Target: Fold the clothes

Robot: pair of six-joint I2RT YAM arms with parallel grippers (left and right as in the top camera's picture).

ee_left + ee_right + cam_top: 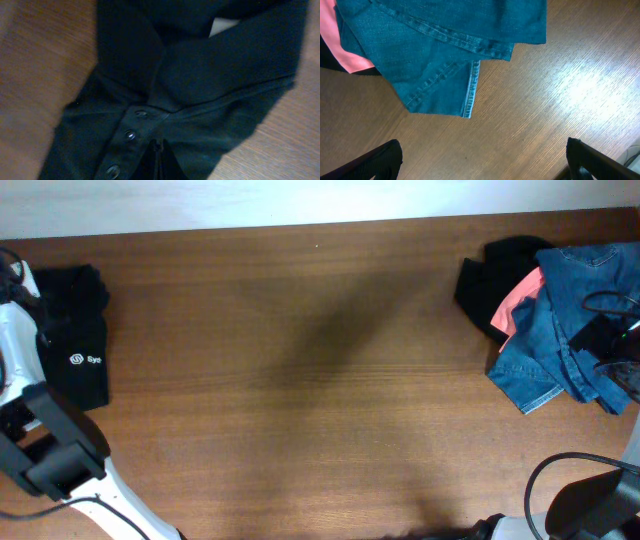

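A folded black shirt [76,330] with a small white logo lies at the table's far left. In the left wrist view its buttoned placket and collar [150,100] fill the frame. My left gripper [158,159] is shut, its tips above the placket; I cannot tell whether fabric is pinched. A pile of blue jeans [565,320], a pink garment [515,300] and a black garment [490,275] lies at the far right. My right gripper [485,160] is wide open and empty over bare wood, just short of the jeans' hem [470,90].
The brown wooden table [320,380] runs between the two heaps. My left arm reaches in from the front left. My right arm's black joint and cable [590,495] sit at the front right.
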